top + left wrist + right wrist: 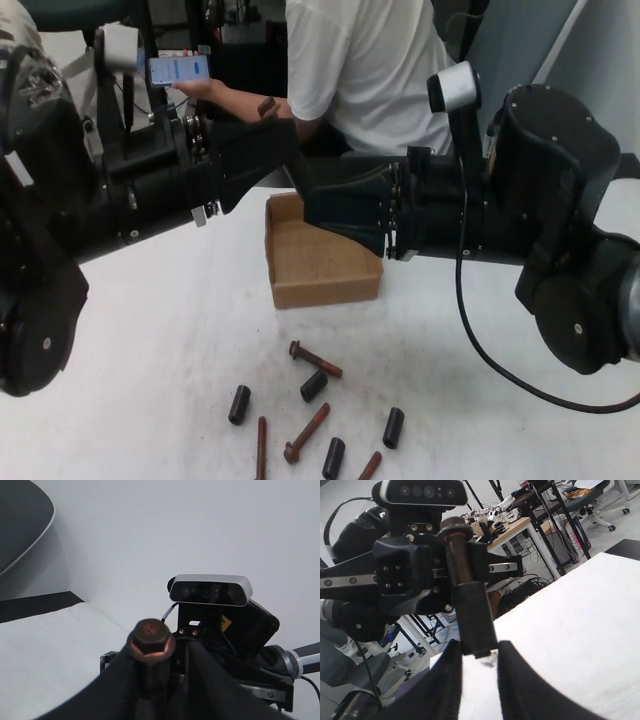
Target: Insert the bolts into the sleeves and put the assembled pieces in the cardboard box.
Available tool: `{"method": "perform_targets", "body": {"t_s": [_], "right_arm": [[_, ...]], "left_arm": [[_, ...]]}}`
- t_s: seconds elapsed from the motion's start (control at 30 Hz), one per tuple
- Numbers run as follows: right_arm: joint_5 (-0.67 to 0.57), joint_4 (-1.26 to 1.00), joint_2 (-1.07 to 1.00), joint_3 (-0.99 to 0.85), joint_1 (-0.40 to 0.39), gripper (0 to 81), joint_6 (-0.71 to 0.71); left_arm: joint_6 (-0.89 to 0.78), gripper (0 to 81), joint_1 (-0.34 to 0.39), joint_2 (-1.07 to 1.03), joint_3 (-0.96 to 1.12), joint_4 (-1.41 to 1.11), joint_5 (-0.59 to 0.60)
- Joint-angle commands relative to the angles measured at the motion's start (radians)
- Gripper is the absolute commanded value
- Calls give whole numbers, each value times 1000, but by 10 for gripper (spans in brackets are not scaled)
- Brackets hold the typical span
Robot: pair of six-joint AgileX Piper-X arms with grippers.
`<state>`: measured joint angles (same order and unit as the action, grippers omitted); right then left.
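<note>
My left gripper (161, 666) is shut on a rusty bolt (151, 642), whose hex head faces the left wrist camera. In the right wrist view the bolt (454, 555) has its threaded shank run into a black sleeve (474, 617). My right gripper (479, 655) is shut on that sleeve. In the high view both grippers meet in the air above the cardboard box (322, 270), the left gripper (262, 150) coming from the left and the right gripper (325, 195) from the right. On the table nearer the front lie several loose bolts (315, 358) and black sleeves (239, 404).
The open cardboard box stands mid-table on the white top (150, 330). The loose parts are clustered near the front edge, between the two arm bases. A black cable (480, 340) hangs from the right arm.
</note>
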<state>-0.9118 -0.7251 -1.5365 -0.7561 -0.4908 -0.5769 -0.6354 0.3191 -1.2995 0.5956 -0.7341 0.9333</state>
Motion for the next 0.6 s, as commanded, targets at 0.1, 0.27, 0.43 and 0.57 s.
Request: {"method": "perform_targets", "body": {"t_s": [0.1,0.27,0.43,0.57], "right_arm": [[63,-49,13,-18,4,8,1],[63,-49,13,-18,4,8,1],[59,-76,13,-18,4,8,1],[59,-129,13,-18,4,8,-27]], "left_arm": [[-23,418,12,6,-15,33,132],[-32,474,12,6,-15,34,154],[-40,475,12,6,-15,34,125],[-45,532,12,6,-13,34,118]]}}
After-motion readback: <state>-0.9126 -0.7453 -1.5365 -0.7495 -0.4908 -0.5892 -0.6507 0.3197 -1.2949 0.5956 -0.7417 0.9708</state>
